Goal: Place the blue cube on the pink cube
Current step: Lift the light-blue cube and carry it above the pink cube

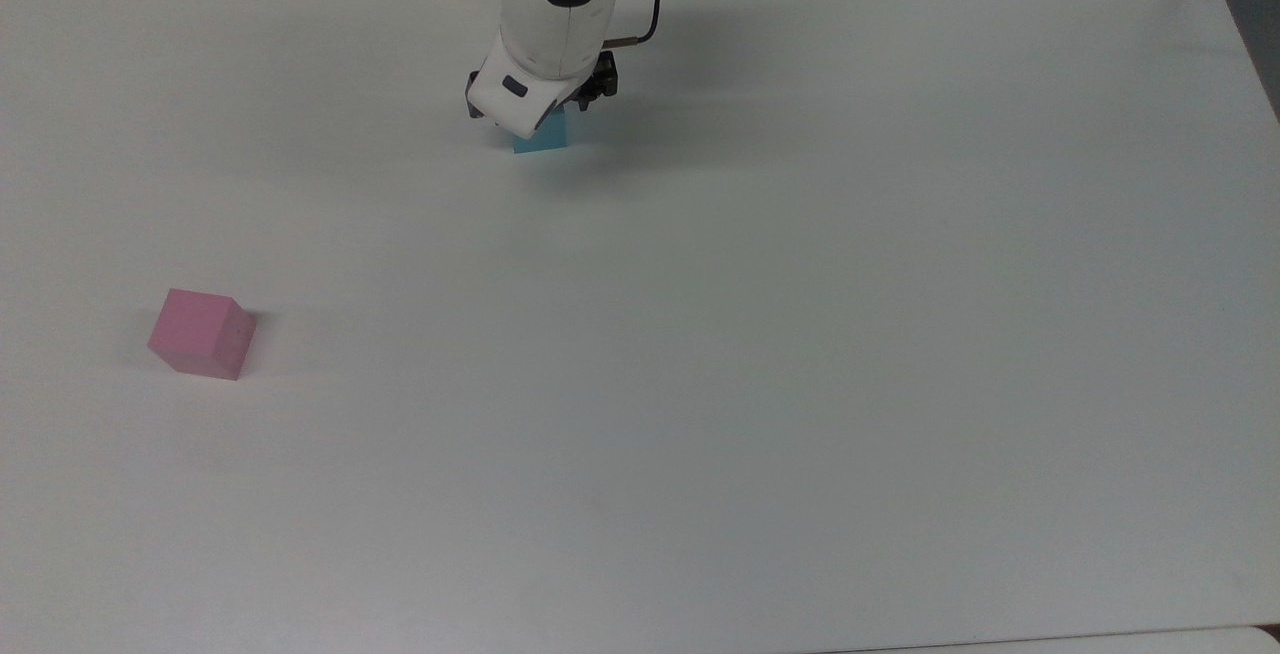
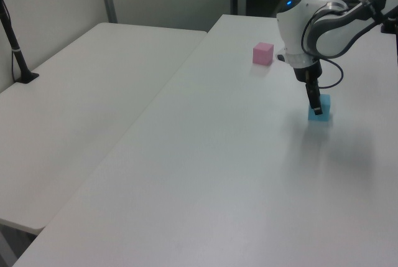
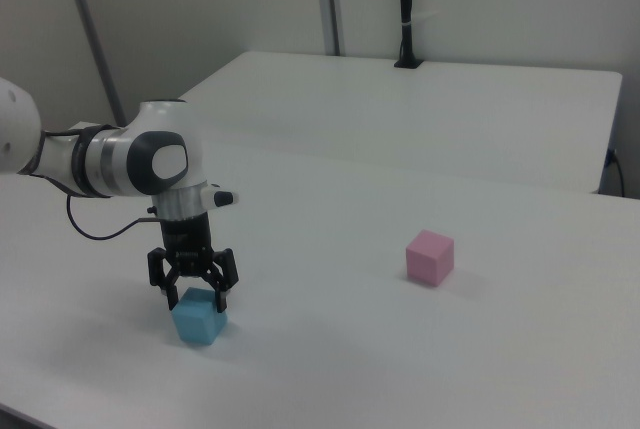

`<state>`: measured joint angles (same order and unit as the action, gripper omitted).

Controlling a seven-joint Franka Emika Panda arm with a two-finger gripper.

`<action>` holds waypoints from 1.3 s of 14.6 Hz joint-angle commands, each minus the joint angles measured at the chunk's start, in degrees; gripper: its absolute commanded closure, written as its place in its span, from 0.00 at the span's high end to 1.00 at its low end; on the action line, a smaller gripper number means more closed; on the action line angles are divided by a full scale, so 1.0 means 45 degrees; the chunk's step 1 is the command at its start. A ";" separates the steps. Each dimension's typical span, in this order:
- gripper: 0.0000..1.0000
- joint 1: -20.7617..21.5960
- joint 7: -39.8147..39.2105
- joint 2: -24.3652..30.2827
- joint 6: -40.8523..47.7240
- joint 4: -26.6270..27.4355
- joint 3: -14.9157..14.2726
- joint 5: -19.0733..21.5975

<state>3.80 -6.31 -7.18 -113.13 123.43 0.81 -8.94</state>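
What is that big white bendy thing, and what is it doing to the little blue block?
That is a robot arm. At its end is a gripper with two black fingers for picking things up.

All three pictures show the same moment from three cameras. One looks down from above. The other two look across the table from different sides.

Two blocks sit on the white table: the blue cube and the pink cube, far apart from each other.

In the right view, the fingers are spread open, one on each side of the blue cube's top. They have not squeezed it yet, so nothing is held. The blue cube rests on the table, and so does the pink cube.
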 commanded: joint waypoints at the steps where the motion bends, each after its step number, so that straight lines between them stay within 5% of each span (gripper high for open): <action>1: 0.57 0.0074 0.0192 -0.0064 -0.0270 0.0091 0.0054 -0.0317; 3: 0.23 0.0074 0.0036 0.0013 -0.0173 0.0090 0.0054 -0.0317; 6: 0.23 -0.0061 -0.0528 0.0462 0.0682 -0.0705 0.0035 -0.0220; 11: 0.26 -0.0706 -0.2656 0.0269 0.2778 -0.4552 -0.0998 0.0755; 17: 0.32 -0.1936 -0.2738 -0.3065 0.1375 -0.8730 -0.1858 0.0913; 19: 0.32 -0.2307 -0.2719 -0.3752 0.0594 -0.9301 -0.1958 0.0913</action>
<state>-5.14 -18.19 -16.40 -107.21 89.52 -6.69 -5.77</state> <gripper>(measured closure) 0.427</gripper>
